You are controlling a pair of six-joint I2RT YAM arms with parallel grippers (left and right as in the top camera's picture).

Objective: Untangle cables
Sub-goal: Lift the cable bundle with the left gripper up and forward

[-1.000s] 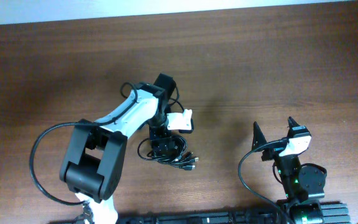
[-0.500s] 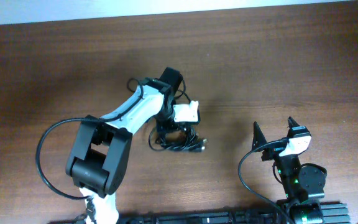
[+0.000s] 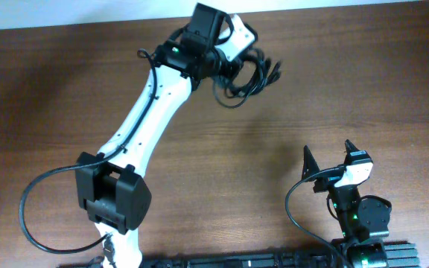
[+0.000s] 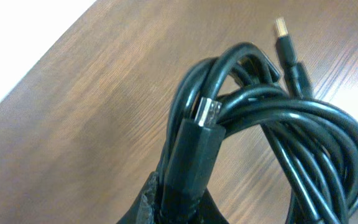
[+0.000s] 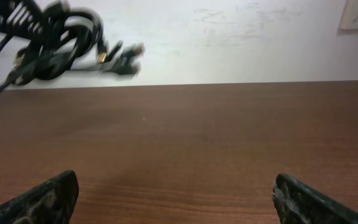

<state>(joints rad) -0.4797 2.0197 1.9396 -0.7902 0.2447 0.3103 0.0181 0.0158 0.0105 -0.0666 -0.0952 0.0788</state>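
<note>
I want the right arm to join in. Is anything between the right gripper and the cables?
Nothing visible. Only the wooden table top lies between the open right gripper and the cables, which hang in the air at the far side, held by the left gripper.

The cables are cut off at 4 o'clock in the left wrist view, and the left gripper is mostly cropped at 6 o'clock. From the right wrist they are blurred at 10 o'clock; perhaps three plug ends are made out.
</note>
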